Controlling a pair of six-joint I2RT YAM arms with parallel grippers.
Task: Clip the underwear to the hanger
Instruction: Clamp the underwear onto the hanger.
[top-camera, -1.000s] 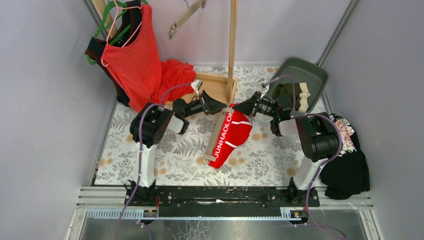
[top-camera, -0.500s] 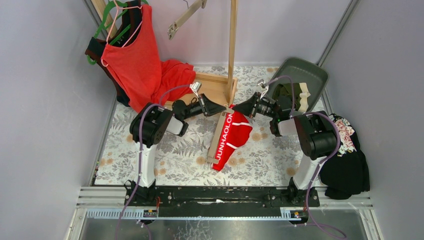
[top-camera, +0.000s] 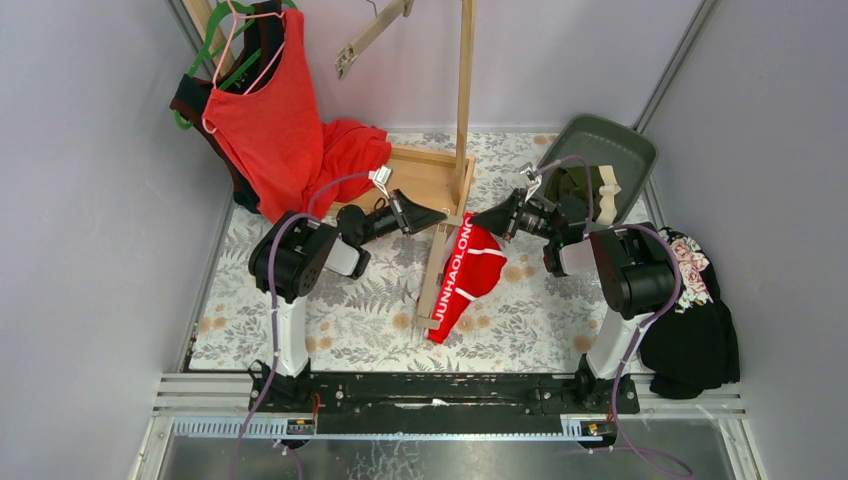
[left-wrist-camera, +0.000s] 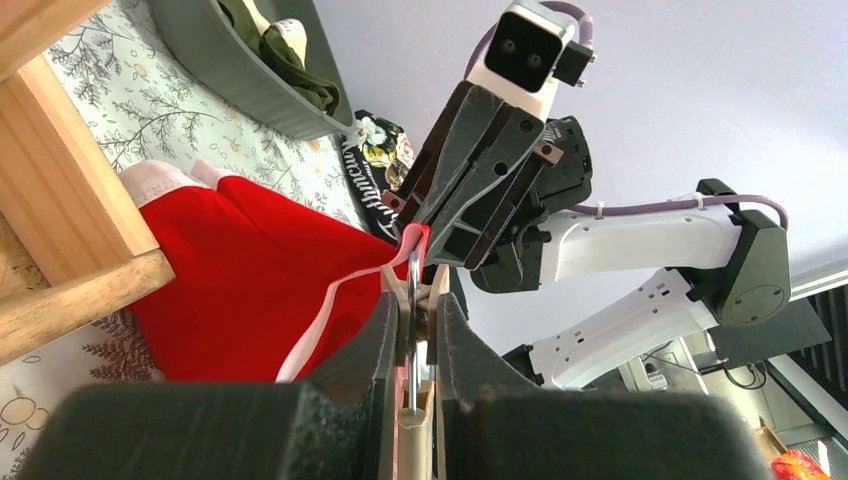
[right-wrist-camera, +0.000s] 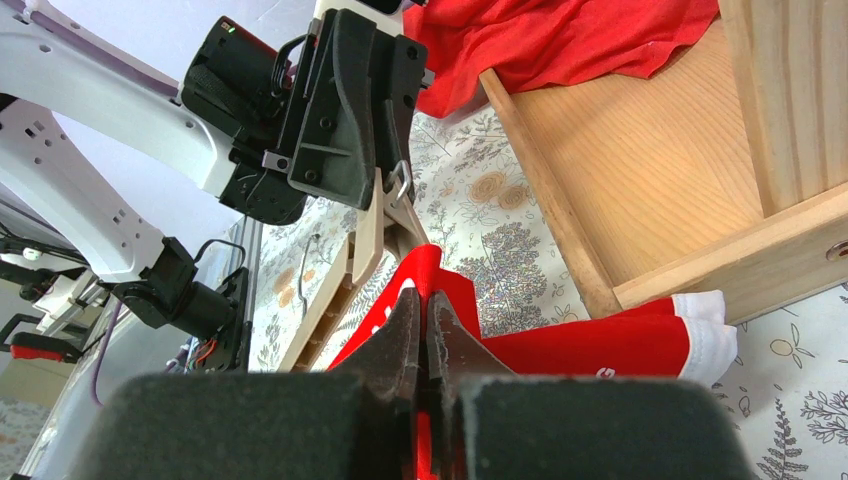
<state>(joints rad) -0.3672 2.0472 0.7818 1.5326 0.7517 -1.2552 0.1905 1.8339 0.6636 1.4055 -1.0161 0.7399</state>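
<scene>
Both hands are closed; the left hand (top-camera: 440, 216) pinches the clip (left-wrist-camera: 413, 280) at the upper end of the hanger (top-camera: 436, 272); the right hand (top-camera: 480, 220) holds an edge of the red briefs (top-camera: 472, 275) just beside that clip, the rest trailing onto the desk (top-camera: 350, 300); clipping is under way; next, I judge, the fabric must sit inside the clip's mouth before release.

the right pincer (right-wrist-camera: 425, 305) sits closed at the bottom centre, pinching a raised fold of the red briefs (right-wrist-camera: 610, 350). the briefs' white-trimmed edge lies just beside the wooden stand base (right-wrist-camera: 640, 170). facing it, the left pincer (right-wrist-camera: 388, 178) is clamped on the clip end of the wooden hanger (right-wrist-camera: 335, 290), which slants down to the left over the floral desk (right-wrist-camera: 480, 190). a red garment (right-wrist-camera: 560, 35) lies bunched at the base's far side.
</scene>
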